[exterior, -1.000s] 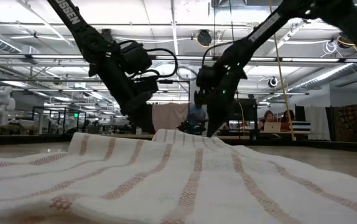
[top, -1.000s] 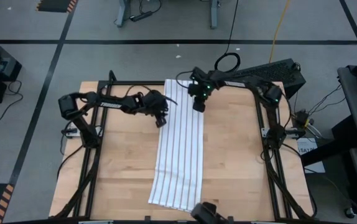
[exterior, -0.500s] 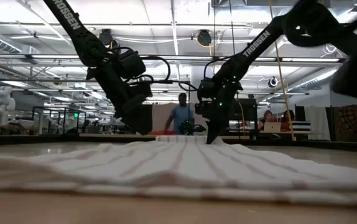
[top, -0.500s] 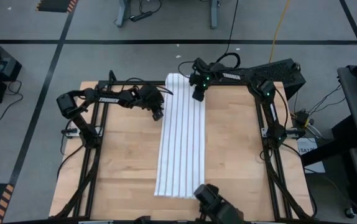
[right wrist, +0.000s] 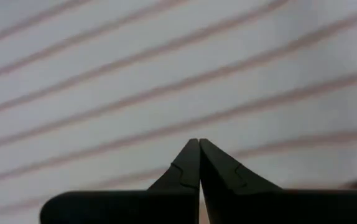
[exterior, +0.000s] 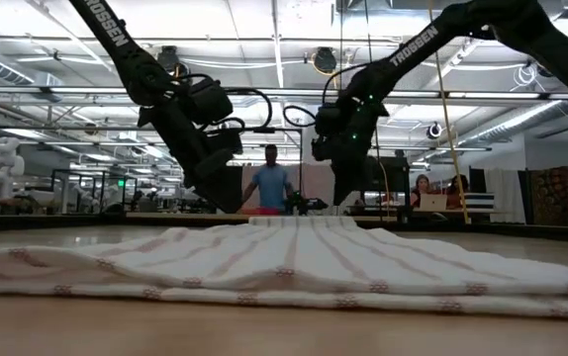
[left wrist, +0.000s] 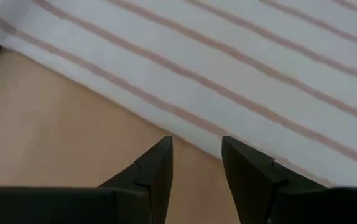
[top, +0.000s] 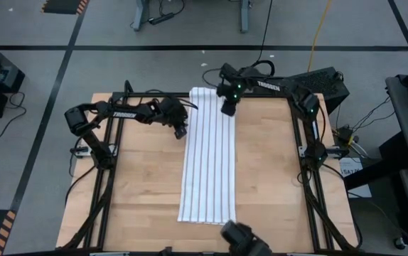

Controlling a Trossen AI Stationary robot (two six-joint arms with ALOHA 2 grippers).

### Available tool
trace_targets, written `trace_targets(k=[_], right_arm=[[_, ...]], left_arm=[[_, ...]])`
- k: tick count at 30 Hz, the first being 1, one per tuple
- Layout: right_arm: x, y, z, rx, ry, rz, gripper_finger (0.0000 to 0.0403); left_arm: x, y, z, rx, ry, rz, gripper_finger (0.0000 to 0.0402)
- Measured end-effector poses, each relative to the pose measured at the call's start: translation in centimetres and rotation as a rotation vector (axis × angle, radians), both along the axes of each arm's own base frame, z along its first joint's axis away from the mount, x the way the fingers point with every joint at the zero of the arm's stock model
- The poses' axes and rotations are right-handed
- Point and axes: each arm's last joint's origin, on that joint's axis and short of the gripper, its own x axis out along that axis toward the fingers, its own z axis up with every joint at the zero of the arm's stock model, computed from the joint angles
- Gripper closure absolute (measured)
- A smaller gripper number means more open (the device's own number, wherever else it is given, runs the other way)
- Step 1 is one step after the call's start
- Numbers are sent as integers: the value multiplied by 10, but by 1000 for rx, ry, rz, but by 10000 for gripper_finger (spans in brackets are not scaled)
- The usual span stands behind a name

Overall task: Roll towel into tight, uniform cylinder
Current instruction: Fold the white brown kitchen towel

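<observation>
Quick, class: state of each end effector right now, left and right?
Left end effector: open, holding nothing, at the towel's left edge.
Right end effector: closed, holding nothing, over the towel's far end.

Overhead straight down; low level across; wrists close over towel [top: 207, 156]

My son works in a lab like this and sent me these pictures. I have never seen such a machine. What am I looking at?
Two dark robot arms work at a wooden table. One picture looks straight down, one looks level across the tabletop, and two come from cameras on the arms' wrists. A striped white towel lies flat, not yet rolled. The left pincer sits open beside the towel's edge, holding nothing. The right pincer is shut, over the towel's far end. A person stands in the room behind.
</observation>
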Motion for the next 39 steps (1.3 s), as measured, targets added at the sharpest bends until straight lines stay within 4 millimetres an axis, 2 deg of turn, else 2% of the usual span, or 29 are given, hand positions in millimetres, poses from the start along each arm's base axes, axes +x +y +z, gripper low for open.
trace_targets(k=[5, 9, 16, 19, 23, 30, 39], right_arm=[[1, 50, -2, 124, 143, 96, 403], [-4, 94, -1, 132, 161, 164, 403], [-28, 170, 21, 55, -8, 157, 403], [-41, 201, 24, 48, -98, 155, 403], [-55, 238, 19, 51, -222, 169, 403], [-59, 283, 3, -30, -440, 123, 403], [-45, 318, 4, -104, -627, 138, 403]], left_arm=[[0, -17, 4, -124, 3, -94, 259], [5, -37, 13, -160, -18, -167, 259], [17, -83, 32, -125, -80, -336, 259], [23, -103, 35, -100, -93, -392, 259], [28, -133, 34, -67, -72, -474, 259], [29, -198, 33, 1, -75, -612, 259], [16, -272, 38, 78, -145, -682, 259]])
